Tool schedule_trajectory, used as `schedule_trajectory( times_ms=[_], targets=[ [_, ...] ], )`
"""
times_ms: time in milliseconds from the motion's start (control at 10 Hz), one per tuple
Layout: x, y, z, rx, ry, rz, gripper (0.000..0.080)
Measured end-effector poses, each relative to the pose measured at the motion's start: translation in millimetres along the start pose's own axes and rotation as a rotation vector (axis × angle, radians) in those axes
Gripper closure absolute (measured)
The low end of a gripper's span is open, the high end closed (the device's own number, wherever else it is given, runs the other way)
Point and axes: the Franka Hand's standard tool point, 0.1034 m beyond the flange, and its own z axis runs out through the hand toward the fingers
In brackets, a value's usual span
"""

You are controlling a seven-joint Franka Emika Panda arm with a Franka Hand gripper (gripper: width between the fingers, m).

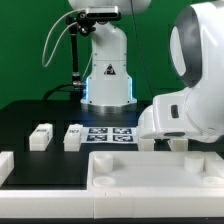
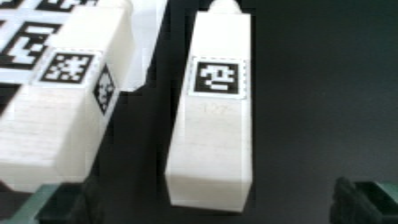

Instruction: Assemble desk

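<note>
Directly beneath the tool (image 2: 210, 204), between its two dark fingertips (image 2: 366, 200), lies one end of a white plastic oblong block leg (image 2: 215, 120) of the desk, flat on the black surface (image 2: 302, 60) with a small black-and-white square tag (image 2: 217, 78) facing up at the wrist camera. The tool is spread wide and pinches nothing: one fingertip stands off each long flank of the leg. The leg's long axis runs square across the line joining the fingertips and stretches away ahead of the tool, so the jaws face its two long sides; by my reading the coming move calls for a straight descent and a squeeze across the narrow width, with no turn of the wrist. A second white oblong block leg (image 2: 71, 95), also tagged, lies just beside the first and roughly parallel, parted from it by a narrow dark strip; it sits on the other fingertip's side, and that finger looks likely to come down close against it, which is the thing to watch. In the exterior view the big white robot arm (image 1: 190, 90) hides the tool's tips but not the ends of the two white legs below it; the wide shallow rimmed white rectangular panel (image 1: 130, 185) lies near the tool on the camera's side, the marker board (image 1: 110, 134) just off toward the exterior view's left.
</note>
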Motion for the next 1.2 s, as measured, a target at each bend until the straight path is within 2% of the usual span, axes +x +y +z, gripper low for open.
schedule_trajectory(
  times_ms=[200,500,600,700,800,900,1200],
  targets=[
    [0.0,-0.8,15.0,-0.005,-0.012,0.0,0.0151],
    [0.4,-0.4,14.5,-0.005,-0.011,0.001,0.0151],
    [0.5,-0.4,14.7,-0.005,-0.011,0.001,0.028],
    [0.5,-0.4,14.9,-0.005,-0.011,0.001,0.028],
    [0.6,-0.3,15.1,-0.005,-0.012,0.001,0.0429],
    [0.5,-0.4,15.1,-0.005,-0.012,0.001,0.0514],
    [0.5,-0.4,15.1,-0.005,-0.012,0.001,0.0514]
  ],
)
